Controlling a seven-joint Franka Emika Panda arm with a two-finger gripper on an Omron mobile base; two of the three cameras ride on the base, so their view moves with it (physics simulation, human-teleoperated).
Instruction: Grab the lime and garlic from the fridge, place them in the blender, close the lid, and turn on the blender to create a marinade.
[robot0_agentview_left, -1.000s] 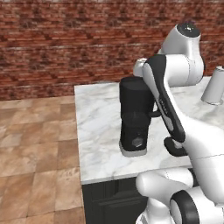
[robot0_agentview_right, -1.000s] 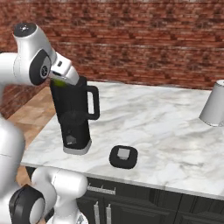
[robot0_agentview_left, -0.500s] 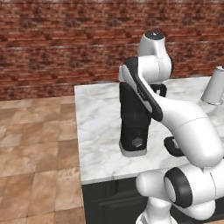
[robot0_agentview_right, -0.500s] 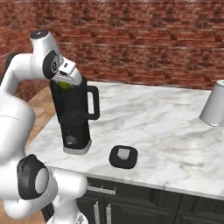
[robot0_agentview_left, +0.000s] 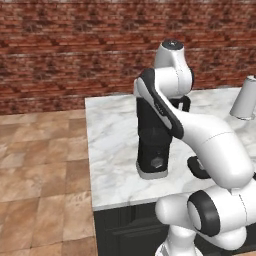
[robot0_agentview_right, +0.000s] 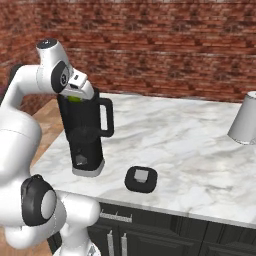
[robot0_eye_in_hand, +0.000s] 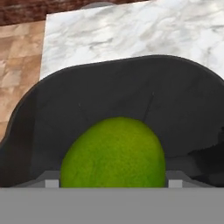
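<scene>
A: Lime (robot0_eye_in_hand: 113, 153), one item: yellow-green, round, seated between the gripper (robot0_agentview_right: 76, 95) jaws directly over the open mouth of the blender (robot0_agentview_right: 84, 135). Right base view shows a sliver of it at the jug's rim.

B: Grip state?

A: Jaws set wide, closed on the lime; the fruit spans the gap between them in the hand view.

B: Blender, condition?

A: Black, dark jug, looped handle on its right side in the right base view, grey rim at the base, grey knob (robot0_agentview_left: 157, 163) on the front. Upright on the counter (robot0_agentview_right: 190, 145) near the front left corner. No cover on it.

B: Lid?

A: Lid (robot0_agentview_right: 141, 179), one: black rounded square with a light grey cap, flat on the counter just right of the blender's base, near the front edge, not touching it.

B: Surface?

A: White marble top with grey veining, over dark cabinets (robot0_agentview_right: 150, 237) with silver handles.

B: Other stock?

A: Pale grey tapered roll (robot0_agentview_right: 245, 125) at the far right of the counter, well apart from the blender.

B: Room?

A: Red brick wall (robot0_agentview_left: 75, 50) behind; tan stone-tile floor (robot0_agentview_left: 40, 175) left of the counter.
</scene>
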